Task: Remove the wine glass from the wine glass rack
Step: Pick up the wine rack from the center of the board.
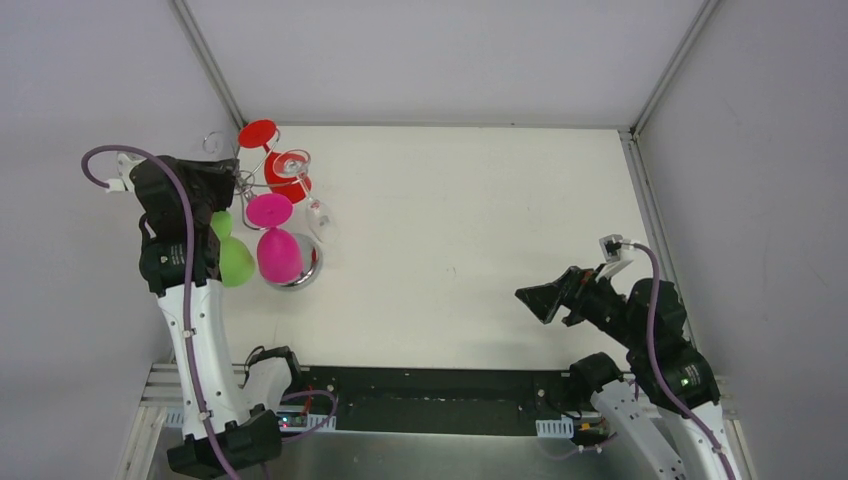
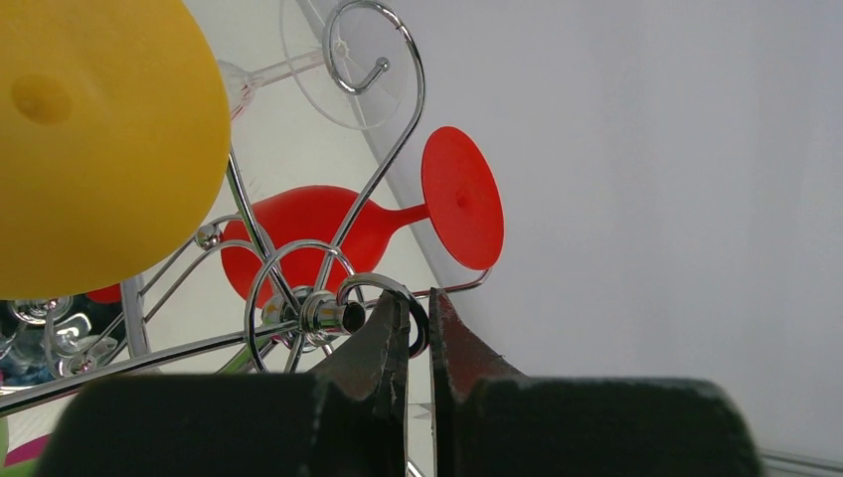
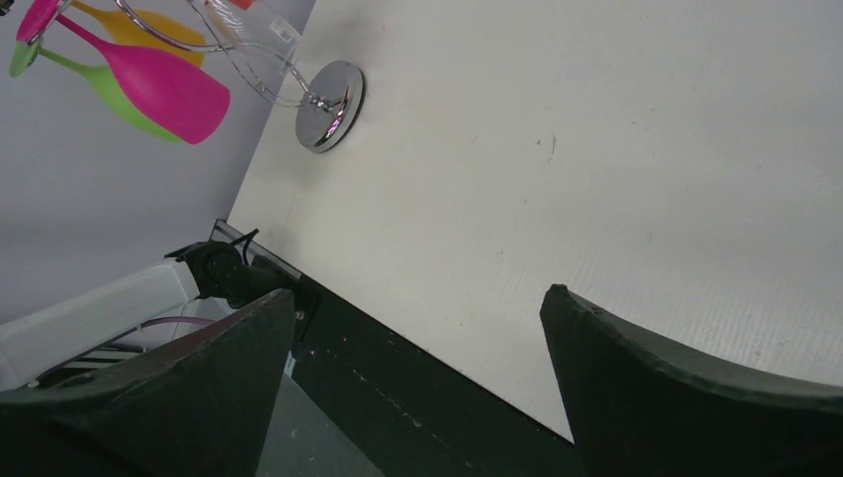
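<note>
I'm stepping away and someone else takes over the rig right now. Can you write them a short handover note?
Left hand: shut on a wire loop at the top of the wine glass rack, probably to steady it.
Right hand: open, empty, over the table, well apart from the rack.
Glasses: red glass, pink glass, green glass, yellow glass and clear glass all hang on the rack.
Done: rack gripped.
Left: bring the right hand across, grip one glass and slide it off its arm.
</note>
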Action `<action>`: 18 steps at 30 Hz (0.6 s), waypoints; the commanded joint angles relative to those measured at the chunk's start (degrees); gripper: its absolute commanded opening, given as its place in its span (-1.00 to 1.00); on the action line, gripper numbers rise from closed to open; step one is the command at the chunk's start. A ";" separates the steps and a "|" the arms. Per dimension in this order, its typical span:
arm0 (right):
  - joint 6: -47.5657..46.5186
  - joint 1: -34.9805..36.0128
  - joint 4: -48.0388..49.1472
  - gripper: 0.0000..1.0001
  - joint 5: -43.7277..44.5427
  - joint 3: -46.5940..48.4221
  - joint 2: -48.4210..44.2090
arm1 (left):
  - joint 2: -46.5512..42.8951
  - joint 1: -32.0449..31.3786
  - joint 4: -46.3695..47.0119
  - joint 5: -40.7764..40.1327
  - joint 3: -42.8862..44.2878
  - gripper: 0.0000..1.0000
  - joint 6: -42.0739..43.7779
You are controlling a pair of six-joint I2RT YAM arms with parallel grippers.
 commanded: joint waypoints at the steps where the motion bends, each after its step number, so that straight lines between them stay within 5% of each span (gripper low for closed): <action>1: 0.37 0.37 2.01 0.98 -1.26 1.40 1.12 | -1.57 0.04 20.61 3.34 9.13 -1.00 -5.47; 11: 0.55 0.39 2.53 0.98 -1.43 1.49 1.66 | 0.45 -0.76 21.55 4.69 10.88 -1.00 -7.61; 18: 0.99 0.41 3.33 0.98 -1.48 1.05 1.79 | 2.94 -10.21 21.81 -1.29 11.95 -1.00 -3.23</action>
